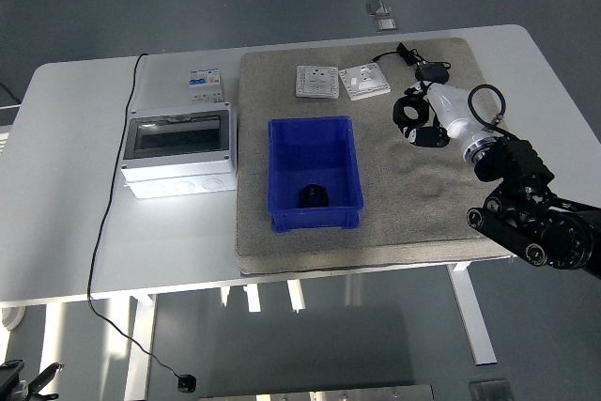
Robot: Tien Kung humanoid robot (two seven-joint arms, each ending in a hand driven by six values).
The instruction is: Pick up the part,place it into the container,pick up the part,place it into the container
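Observation:
A blue container [315, 174] stands on the grey mat [376, 213] with one black round part [313, 196] lying inside it near its front wall. My right hand [424, 119] comes in from the lower right and is shut on a second black ring-shaped part [410, 111], held lifted above the mat to the right of the container. The left arm's gripper just shows at the bottom left corner.
A grey junction box [178, 149] with a clear lid stands left of the container. Two white socket plates [316, 82] and a black adapter [431, 72] lie at the mat's far edge. A small breaker [207, 84] sits behind the box. A black cable [103, 223] runs off the table's left.

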